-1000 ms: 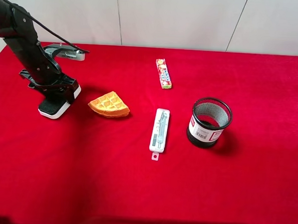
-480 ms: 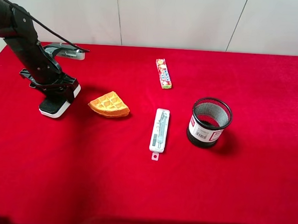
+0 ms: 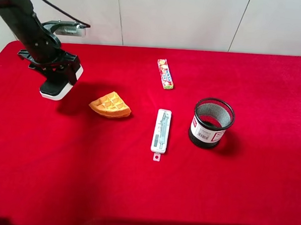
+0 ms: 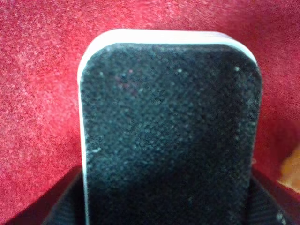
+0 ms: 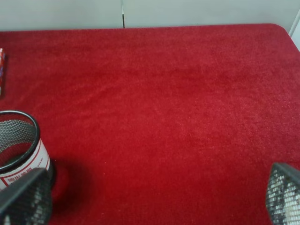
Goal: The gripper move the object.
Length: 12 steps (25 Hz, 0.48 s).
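Observation:
The object, an eraser block (image 3: 55,89) with a black felt top and a white base, hangs in my left gripper (image 3: 61,76) above the red cloth at the left. Its shadow falls on the cloth beside it. In the left wrist view the eraser (image 4: 168,126) fills the frame, with dark fingers (image 4: 61,206) at its sides. My right gripper (image 5: 154,201) shows only its two fingertips, wide apart and empty, above bare cloth near the mesh cup (image 5: 16,140).
An orange waffle wedge (image 3: 110,105) lies just right of the eraser. A slim white pen case (image 3: 161,130) lies mid-table. A candy pack (image 3: 165,73) lies toward the back. A black mesh cup (image 3: 211,122) stands at the right.
My left gripper has lifted the eraser off the cloth and carried it up and toward the back. The other things have not moved.

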Tool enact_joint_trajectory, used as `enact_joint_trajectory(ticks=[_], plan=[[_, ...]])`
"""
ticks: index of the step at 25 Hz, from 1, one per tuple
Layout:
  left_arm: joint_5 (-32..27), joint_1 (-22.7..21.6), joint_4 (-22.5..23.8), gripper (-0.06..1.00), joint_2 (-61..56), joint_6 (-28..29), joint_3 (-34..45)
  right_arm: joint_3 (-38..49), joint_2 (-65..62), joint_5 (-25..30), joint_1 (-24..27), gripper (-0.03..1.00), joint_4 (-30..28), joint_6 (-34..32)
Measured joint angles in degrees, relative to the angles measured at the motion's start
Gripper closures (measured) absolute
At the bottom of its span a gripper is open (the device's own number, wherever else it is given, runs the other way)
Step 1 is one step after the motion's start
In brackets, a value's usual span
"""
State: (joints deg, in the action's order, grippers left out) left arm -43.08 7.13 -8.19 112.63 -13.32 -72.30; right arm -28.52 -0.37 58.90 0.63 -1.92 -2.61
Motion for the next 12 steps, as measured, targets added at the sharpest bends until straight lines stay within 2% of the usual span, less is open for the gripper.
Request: enact_joint_trajectory(ticks=[7,12], plan=[[-6.9,3.7,1.5,0.34,0.0,4.0,-7.2,0.0,0.0,0.0,0.0,0.27,0.3,0.0],[-9.7,8.5,4.8,0.34,0.0,10.2,-12.2,0.0,0.0,0.0,0.0,0.27,0.6,0.0]])
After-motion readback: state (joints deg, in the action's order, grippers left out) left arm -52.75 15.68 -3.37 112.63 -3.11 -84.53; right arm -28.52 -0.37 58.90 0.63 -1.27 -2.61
